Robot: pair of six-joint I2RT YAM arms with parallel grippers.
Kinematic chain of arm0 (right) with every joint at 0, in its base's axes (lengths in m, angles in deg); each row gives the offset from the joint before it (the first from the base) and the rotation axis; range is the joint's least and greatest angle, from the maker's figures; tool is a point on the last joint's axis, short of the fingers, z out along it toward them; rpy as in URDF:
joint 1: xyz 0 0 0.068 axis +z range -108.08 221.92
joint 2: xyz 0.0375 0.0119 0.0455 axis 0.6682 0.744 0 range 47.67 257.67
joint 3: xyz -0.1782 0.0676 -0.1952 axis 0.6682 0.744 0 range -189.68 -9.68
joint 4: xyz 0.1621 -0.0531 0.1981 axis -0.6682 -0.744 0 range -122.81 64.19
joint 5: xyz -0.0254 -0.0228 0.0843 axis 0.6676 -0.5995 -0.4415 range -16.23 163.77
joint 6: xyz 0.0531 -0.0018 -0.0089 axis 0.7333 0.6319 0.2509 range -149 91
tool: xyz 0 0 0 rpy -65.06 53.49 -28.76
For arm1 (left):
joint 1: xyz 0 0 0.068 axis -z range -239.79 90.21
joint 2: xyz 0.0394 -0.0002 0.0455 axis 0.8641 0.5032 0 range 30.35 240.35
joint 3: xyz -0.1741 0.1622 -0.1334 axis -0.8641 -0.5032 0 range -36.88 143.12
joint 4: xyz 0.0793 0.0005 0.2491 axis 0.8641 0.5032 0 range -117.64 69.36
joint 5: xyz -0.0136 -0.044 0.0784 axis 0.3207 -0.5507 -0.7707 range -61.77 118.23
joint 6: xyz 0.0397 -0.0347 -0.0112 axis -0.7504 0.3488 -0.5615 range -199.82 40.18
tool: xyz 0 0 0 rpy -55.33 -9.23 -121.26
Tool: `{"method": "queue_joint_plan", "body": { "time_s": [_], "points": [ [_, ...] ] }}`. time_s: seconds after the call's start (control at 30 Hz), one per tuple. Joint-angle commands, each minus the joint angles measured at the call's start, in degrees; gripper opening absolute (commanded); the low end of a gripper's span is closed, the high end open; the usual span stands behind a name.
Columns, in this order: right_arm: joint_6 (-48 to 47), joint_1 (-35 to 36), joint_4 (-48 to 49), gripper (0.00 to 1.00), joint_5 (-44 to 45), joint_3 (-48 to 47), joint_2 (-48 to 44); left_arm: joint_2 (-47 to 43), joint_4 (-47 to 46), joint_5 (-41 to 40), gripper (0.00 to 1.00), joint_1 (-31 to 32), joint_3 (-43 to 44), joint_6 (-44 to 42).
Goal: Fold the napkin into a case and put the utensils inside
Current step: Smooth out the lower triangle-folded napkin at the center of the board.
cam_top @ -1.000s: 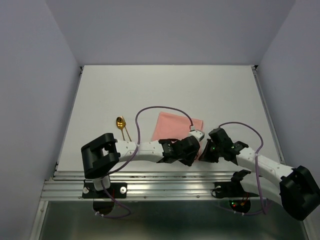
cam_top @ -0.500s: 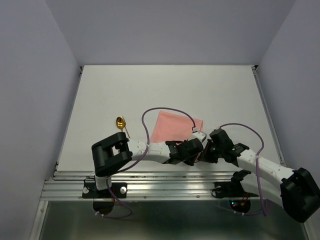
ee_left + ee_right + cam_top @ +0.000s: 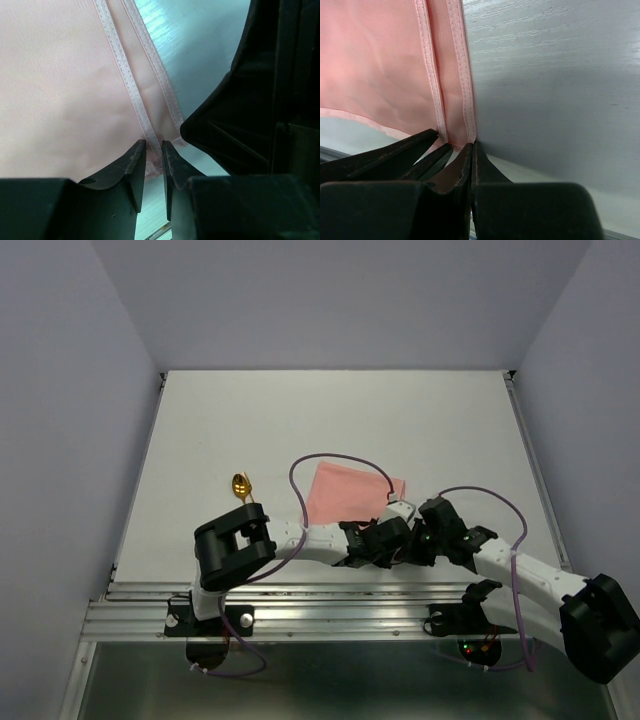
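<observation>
1. left gripper (image 3: 151, 156): jaws only a thin slit apart, straddling the near hem of the napkin (image 3: 60, 90), not clearly pinching it.
2. right gripper (image 3: 470, 150): clamped flat on the hem corner right beside it.
3. left arm has swung in rightward since a second ago and now hides the handle of the gold spoon (image 3: 241, 483).
4. the napkin lies front-centre on the table (image 3: 300, 410).

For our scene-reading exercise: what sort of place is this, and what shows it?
Probably a robotics lab test cell: a white table enclosed by plain lavender panels, a left arm and right arm bolted to a metal rail, with only a pink napkin, gold spoon and second gold utensil laid out.
</observation>
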Motion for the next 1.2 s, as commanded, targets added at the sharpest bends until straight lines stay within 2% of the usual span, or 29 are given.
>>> {"method": "queue_joint_plan", "body": {
  "time_s": [0.0, 0.17, 0.27, 0.33, 0.57, 0.8, 1.17],
  "points": [
    [-0.7, 0.5, -1.4, 0.01, 1.4, -0.3, 1.0, 0.5, 1.5, -2.1, 0.26, 0.3, 3.3, 0.0],
    [-0.8, 0.5, -1.8, 0.01, 1.8, -0.9, 1.1, 0.9, 1.8, -2.3, 0.15, 0.3, 2.9, 0.6],
    [-0.8, 0.5, -2.1, 0.01, 1.8, -1.2, 1.2, 1.5, 2.5, -2.8, 0.04, 0.3, 3.1, 1.0],
    [-0.8, 0.5, -2.1, 0.01, 1.9, -1.5, 1.2, 2.1, 2.9, -2.9, 0.01, 0.3, 3.5, 1.3],
    [-0.4, 0.5, -2.8, 0.01, 2.3, -1.3, 0.5, 0.3, 2.2, -2.6, 0.00, 0.1, 2.4, 2.2],
    [0.2, 0.5, -2.8, 0.01, 2.4, -1.5, -0.3, -4.2, -2.2, 3.3, 0.00, -2.1, -1.9, 3.1],
    [0.6, 0.5, -1.2, 0.01, 1.2, -0.9, -0.1, -5.6, -6.7, 7.1, 0.00, -4.0, -2.9, 3.3]
  ]
}}
